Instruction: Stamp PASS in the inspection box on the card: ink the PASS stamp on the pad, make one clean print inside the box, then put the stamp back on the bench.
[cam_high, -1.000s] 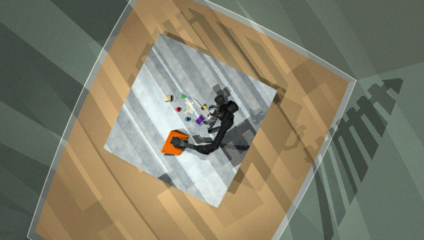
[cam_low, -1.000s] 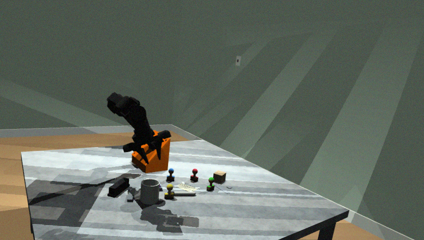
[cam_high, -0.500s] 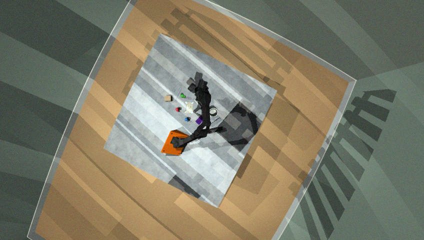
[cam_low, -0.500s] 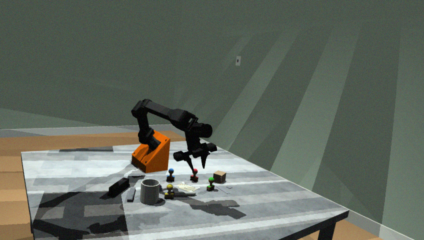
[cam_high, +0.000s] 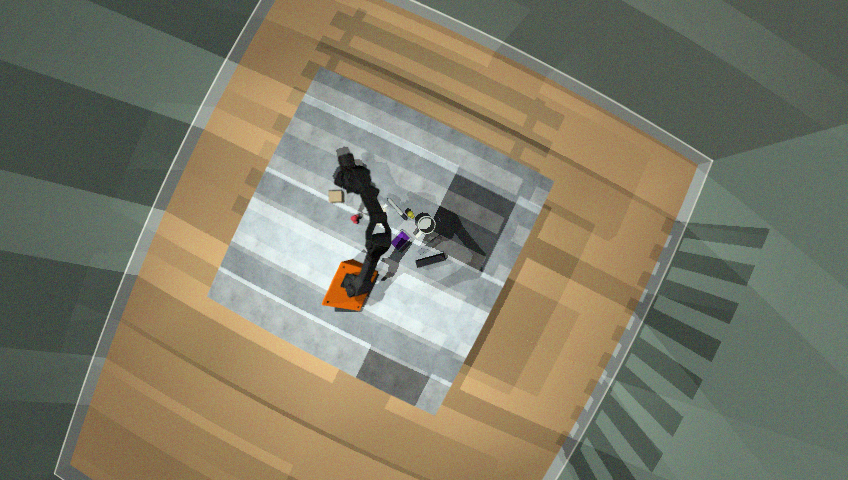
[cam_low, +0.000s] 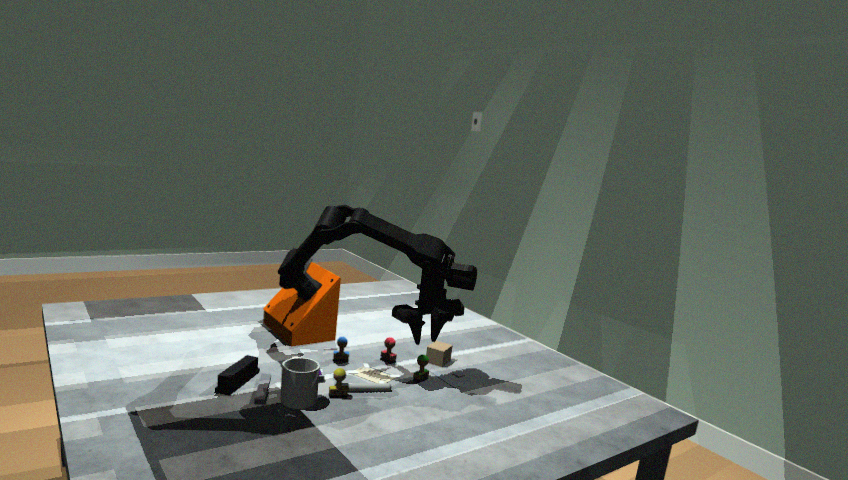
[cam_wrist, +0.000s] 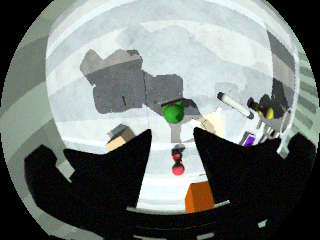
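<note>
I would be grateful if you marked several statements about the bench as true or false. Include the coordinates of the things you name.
1. The gripper (cam_low: 426, 343) (cam_wrist: 172, 131) is open. True.
2. The green stamp (cam_low: 421, 367) (cam_wrist: 174, 114) is clamped between the fingers. False: it stands on the bench, ungripped.
3. The purple ink pad (cam_high: 400, 239) (cam_wrist: 249, 140) lies inside the grey cup (cam_low: 299, 385). False: it lies outside.
4. A tan block (cam_high: 335, 196) (cam_low: 439, 353) (cam_wrist: 120, 138) sits on the bench. True.
</note>
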